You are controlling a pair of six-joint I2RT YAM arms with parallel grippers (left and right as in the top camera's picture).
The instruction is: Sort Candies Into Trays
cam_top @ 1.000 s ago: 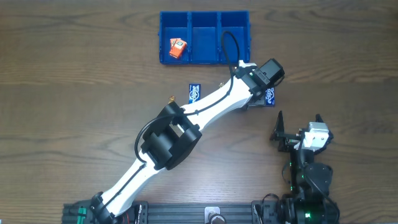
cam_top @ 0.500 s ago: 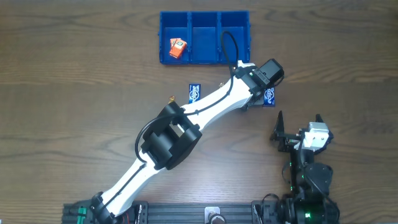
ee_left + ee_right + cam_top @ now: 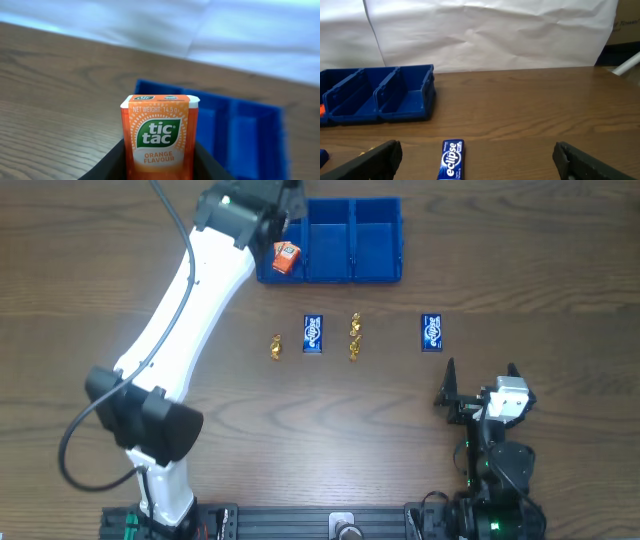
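At the lower right of the top view the right gripper (image 3: pixel 478 378) is seen above its base, its two fingers spread wide and nothing between them. Just beyond it, on the wooden table (image 3: pixel 540 290), a row of sweets is laid across the middle of the frame. At the right end of the row the right blue gum pack (image 3: pixel 432 332) is found, lying flat. In the right wrist view it is placed in the lower middle, between the two fingers but apart from them. To the left of it, well apart, a short column of gold candies (image 3: pixel 355 338) is seen. The left blue gum pack (image 3: pixel 313 332) is placed near them, and a single gold candy (image 3: pixel 276 346) is at the left end.

Farther up, at the top centre of the frame, the blue tray (image 3: pixel 378 277) with three compartments is placed. An orange candy (image 3: pixel 287 257) is lying in its left compartment.

At the far upper left, the left gripper (image 3: pixel 285 200) is held by the left end of the tray. In its wrist view an orange mint box (image 3: pixel 160 137) is pinched upright between the two fingers, and the tray is seen behind it, toward the right of the frame. Whether the box is exactly over a compartment cannot be told.
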